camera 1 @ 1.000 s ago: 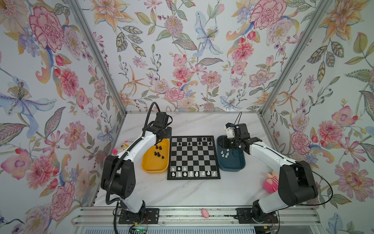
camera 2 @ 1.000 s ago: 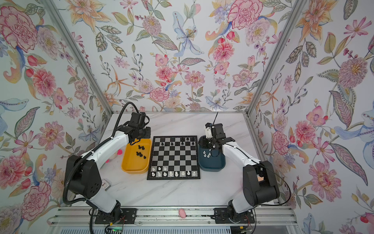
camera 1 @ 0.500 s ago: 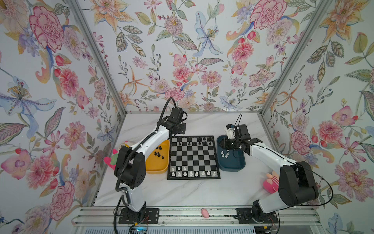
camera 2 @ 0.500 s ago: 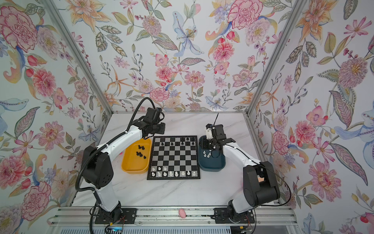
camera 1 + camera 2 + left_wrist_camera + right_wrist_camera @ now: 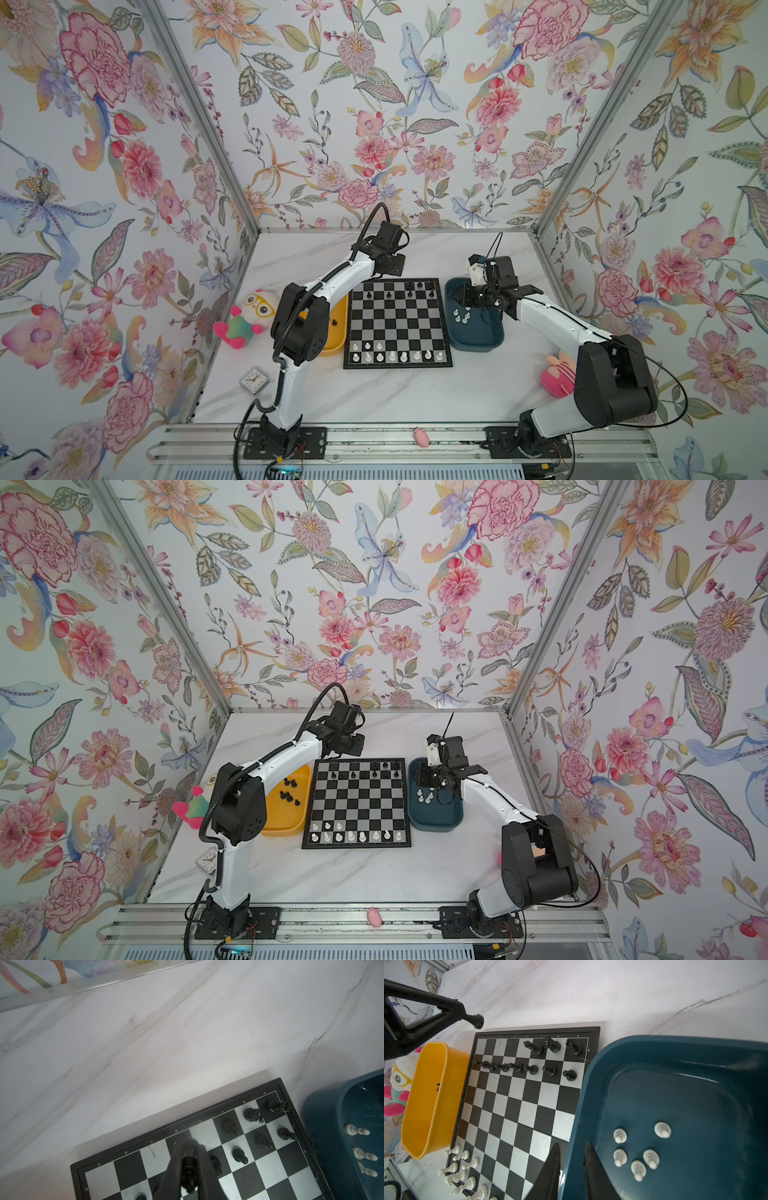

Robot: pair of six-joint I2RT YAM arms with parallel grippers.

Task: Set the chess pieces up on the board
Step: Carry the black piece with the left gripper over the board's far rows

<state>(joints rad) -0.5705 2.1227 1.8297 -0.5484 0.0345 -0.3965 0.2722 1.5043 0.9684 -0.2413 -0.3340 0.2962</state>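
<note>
Black plastic, likely light and slick: the chess piece point(image 5: 189, 1169) is pinched above its base in the left hand point(image 5: 189, 1151) over the far row of the board point(image 5: 133, 1169). The right hand point(image 5: 572, 1147), narrow and empty, hangs over the dark blue tray point(image 5: 675, 1088) of white pawns point(image 5: 619, 1135).

Left arm point(image 5: 332, 278) swung off far end of yellow plastic tray point(image 5: 282, 832), across to far edge of black-and-silver chequered chessboard point(image 5: 397, 365). Left pincer point(image 5: 188, 1148): a second ago above tray, half a second ago at board's far left corner, now over far rows near middle files, clamped on small black plastic chess piece point(image 5: 189, 1169). Elbow point(image 5: 301, 328) shifted inward, now covering much of tray in a top view. Round-faced plush toy with yellow glasses point(image 5: 253, 309) and small white clock point(image 5: 253, 379), a second ago mostly behind arm, now uncovered.
</note>
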